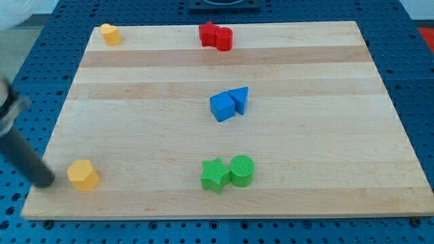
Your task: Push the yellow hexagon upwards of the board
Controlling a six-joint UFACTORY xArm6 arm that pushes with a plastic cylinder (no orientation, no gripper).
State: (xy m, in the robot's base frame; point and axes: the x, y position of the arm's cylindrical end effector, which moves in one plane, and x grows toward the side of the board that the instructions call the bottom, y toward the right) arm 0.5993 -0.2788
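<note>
A yellow hexagon [83,175] lies near the bottom left corner of the wooden board [305,68]. My tip [46,181] is just to the view's left of it, with a small gap between them, close to the board's left edge. The dark rod slants up and away to the view's left. A second yellow block [110,34], whose shape I cannot make out, sits at the board's top left corner.
A red star [209,34] and a red cylinder [224,39] touch at the top centre. A blue cube [222,107] and a blue triangle [239,99] touch mid-board. A green star [215,175] and a green cylinder [242,170] touch at the bottom centre.
</note>
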